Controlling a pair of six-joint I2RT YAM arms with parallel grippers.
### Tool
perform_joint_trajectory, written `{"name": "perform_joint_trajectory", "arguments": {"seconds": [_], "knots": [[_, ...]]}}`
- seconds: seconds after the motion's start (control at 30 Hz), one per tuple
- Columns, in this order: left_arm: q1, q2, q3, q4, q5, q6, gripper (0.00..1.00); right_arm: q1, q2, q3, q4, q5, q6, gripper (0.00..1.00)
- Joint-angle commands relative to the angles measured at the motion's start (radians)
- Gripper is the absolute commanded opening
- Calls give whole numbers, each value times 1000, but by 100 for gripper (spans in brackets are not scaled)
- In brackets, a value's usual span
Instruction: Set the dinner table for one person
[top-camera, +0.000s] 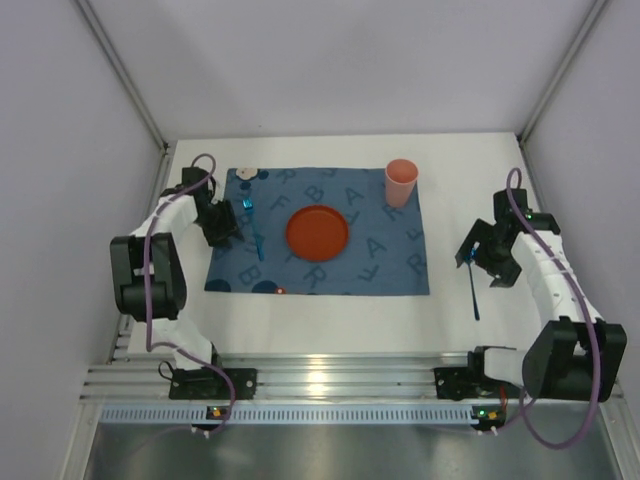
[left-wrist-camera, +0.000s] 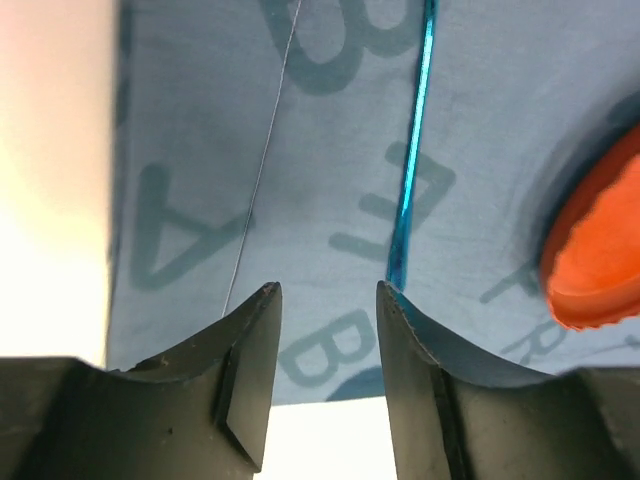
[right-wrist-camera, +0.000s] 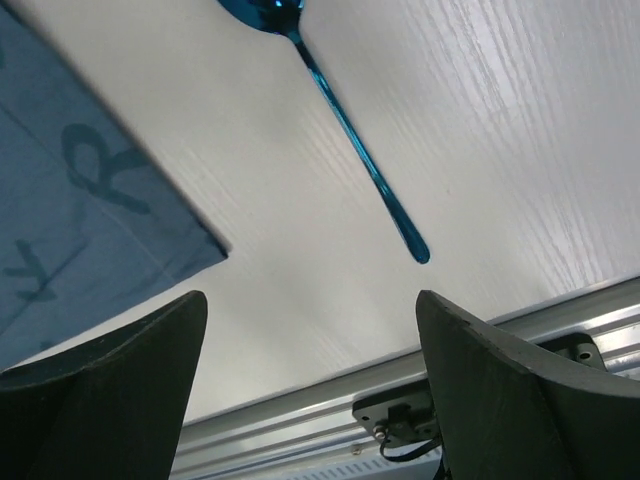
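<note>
**Left side laid, spoon waiting on the right**

The white table (top-camera: 330, 320) carries a blue lettered mat (top-camera: 380, 262) in its middle, and the setting is built on that cloth. At the mat's left edge, the left gripper (left-wrist-camera: 328, 290) hovers low over the cloth. Its fingers (left-wrist-camera: 250, 350) are a narrow gap apart with nothing between them.

A shiny blue utensil (left-wrist-camera: 415, 130) lies flat on the mat. Its handle end is just at the tip of one finger, and it runs away from the gripper. It is too thin in these views to say whether it is a fork or a knife. It lies just left of the orange plate (top-camera: 317, 232), apart from the rim, which is where cutlery on that side belongs, so this piece looks placed.

The plate sits at the centre of the mat as the anchor of the setting. Near the cloth's far right corner a pink cup (top-camera: 401, 182) stands upright, the usual spot for a drink.

Further right, off the mat and over bare table, the right gripper (right-wrist-camera: 310, 295) hangs with its fingers spread wide and empty. A blue spoon (right-wrist-camera: 340, 120) lies on the table just beyond them, well apart from the plate. The spoon is probably the next piece to be picked up and brought to the plate's right side.
</note>
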Motion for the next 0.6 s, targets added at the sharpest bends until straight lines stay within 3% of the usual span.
{"name": "perform_joint_trajectory", "arguments": {"seconds": [0.0, 0.13, 0.3, 0.4, 0.57], "knots": [[-5, -140, 17, -49, -64, -59, 48, -22, 29, -61, 83, 64, -14, 84], [-5, -231, 0, -84, -55, -77, 40, -24, 85, -118, 165, 96, 3, 79], [-52, -378, -92, -67, 27, -137, 40, -22, 245, -98, 246, 132, 3, 68], [-115, -413, -112, -100, -14, -137, 36, -24, 344, -52, 287, 174, -7, 63], [-124, -482, -207, -101, -33, -153, 35, -25, 482, -2, 335, 204, -27, 53]]}}
